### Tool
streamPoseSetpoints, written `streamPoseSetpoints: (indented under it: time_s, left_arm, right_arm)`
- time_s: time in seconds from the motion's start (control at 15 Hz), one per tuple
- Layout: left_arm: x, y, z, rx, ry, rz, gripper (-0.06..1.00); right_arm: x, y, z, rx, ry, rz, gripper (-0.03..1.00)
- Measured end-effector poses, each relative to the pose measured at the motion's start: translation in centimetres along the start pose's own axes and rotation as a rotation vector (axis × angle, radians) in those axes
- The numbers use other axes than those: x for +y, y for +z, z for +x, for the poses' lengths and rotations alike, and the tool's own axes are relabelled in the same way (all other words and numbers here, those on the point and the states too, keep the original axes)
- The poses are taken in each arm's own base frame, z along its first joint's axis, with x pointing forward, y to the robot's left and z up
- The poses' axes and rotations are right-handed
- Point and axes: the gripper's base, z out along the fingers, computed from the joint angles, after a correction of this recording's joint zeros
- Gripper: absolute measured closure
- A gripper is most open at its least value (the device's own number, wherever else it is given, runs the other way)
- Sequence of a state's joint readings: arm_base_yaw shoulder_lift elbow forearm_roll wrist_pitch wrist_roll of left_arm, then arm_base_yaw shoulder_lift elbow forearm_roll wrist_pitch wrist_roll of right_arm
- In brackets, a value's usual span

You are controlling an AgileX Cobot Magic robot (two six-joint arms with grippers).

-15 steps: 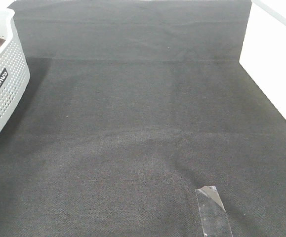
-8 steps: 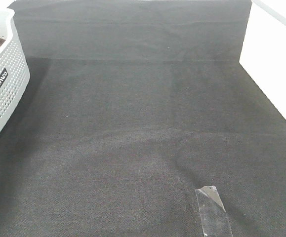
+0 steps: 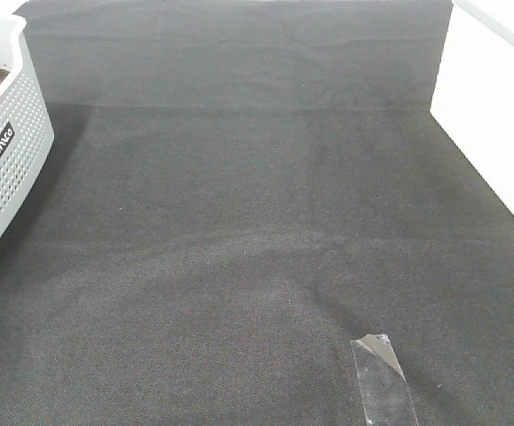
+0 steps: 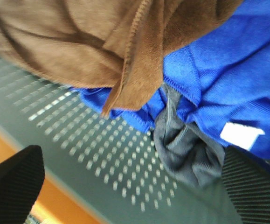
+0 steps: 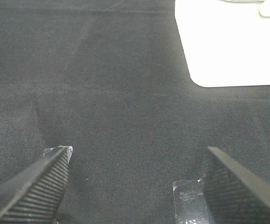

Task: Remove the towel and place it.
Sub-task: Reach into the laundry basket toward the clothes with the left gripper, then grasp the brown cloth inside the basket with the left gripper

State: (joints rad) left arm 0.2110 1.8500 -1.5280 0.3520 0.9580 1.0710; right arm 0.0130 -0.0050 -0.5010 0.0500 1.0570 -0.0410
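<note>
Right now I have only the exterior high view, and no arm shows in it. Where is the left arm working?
Observer: The left wrist view looks at the perforated basket, with the brown towel bunched close to the camera.
Operator: Is the towel alone there?
Observer: No. It overlaps a blue cloth, and a grey cloth pokes out beside that.
Operator: Are the left jaws on anything?
Observer: No. They stand wide open, with nothing between them; the towel lies beyond the tips.
</note>
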Motion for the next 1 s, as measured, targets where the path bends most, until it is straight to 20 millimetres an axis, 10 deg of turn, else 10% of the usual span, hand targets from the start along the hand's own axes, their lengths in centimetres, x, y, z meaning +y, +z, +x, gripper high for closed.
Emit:
streamPoseSetpoints:
  time_s: [0.27,0.67,1.0]
  left_arm:
    - [1.4,5.5,-1.8,0.001,0.003,0.063,-0.03]
    - [0.5,8.4,-2.5,0.017,0.042,0.179,0.08]
    - [0.6,8.4,-2.5,0.026,0.007,0.173,0.90]
  right_arm:
    - [0.0,0.0,0.0,0.000,0.000,0.000,0.22]
    - [0.0,0.0,0.0,0.000,0.000,0.000,0.22]
    - [0.0,0.0,0.0,0.000,0.000,0.000,0.22]
